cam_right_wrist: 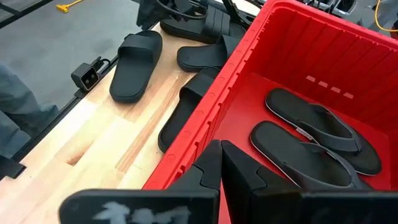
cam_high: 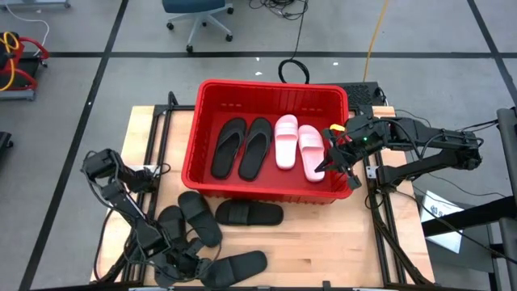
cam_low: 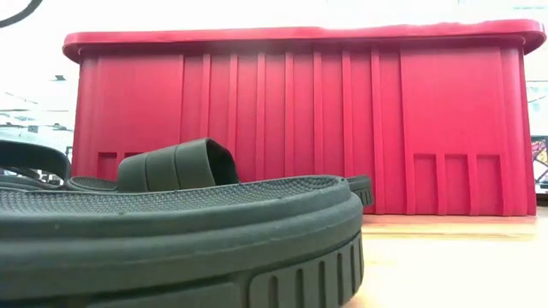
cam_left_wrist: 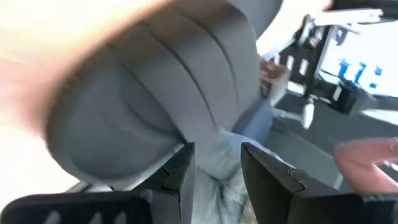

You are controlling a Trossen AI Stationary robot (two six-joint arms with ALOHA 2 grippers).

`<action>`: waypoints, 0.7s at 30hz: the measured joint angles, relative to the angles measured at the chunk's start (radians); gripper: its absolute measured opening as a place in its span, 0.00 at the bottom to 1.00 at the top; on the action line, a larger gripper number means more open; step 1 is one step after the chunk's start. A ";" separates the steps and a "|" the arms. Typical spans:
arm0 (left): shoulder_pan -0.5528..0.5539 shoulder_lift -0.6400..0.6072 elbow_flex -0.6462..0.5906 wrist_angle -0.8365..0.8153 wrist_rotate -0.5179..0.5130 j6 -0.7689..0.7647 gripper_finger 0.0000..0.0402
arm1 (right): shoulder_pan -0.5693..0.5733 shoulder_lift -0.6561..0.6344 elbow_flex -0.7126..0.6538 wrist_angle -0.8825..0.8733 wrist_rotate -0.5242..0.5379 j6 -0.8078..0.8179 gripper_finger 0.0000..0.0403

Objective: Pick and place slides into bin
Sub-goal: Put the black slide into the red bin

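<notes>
Your right gripper (cam_high: 334, 156) hangs over the right end of the bin (cam_high: 271, 91), above the inner wall just beside the pink pair, and in its wrist view its fingers (cam_right_wrist: 214, 167) are pressed together with nothing between them. Your left gripper (cam_high: 179, 260) is down among the loose black slides in front of the bin's left half; its fingers (cam_left_wrist: 186, 171) stand a little apart, with a grey ribbed strap (cam_left_wrist: 168, 81) close ahead of them, but you cannot tell whether they grip anything.

Inside the bin lie four sandals side by side: two black flip-flops toward its left and two pink slides (cam_high: 298, 149) toward its right, all pointing from the front wall to the back wall. In the right wrist view the black pair (cam_right_wrist: 314, 143) lies flat on the bin's floor.

Outside, on the wooden table (cam_high: 323, 242), one black slide (cam_high: 250, 213) lies crosswise just beside the bin's front wall. More black slides (cam_high: 194, 222) are clustered near the bin's front left corner, and another (cam_high: 234, 267) lies farther from the bin near the table's front edge. In the low view, a black sole (cam_low: 180, 231) fills the foreground with the bin's ribbed wall (cam_low: 342, 120) behind it
</notes>
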 joint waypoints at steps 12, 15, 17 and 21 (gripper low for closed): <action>0.010 0.004 0.001 -0.067 0.010 -0.056 0.30 | 0.000 0.000 0.000 0.000 0.000 0.000 0.00; 0.023 0.011 0.001 -0.072 0.017 -0.056 0.30 | 0.000 0.000 0.000 0.000 0.000 0.000 0.00; 0.035 0.022 0.001 -0.066 0.038 -0.057 0.30 | 0.000 0.000 0.000 0.000 0.000 0.000 0.00; 0.048 0.031 0.001 -0.064 0.064 -0.055 0.30 | 0.000 0.000 0.000 0.000 0.000 0.000 0.00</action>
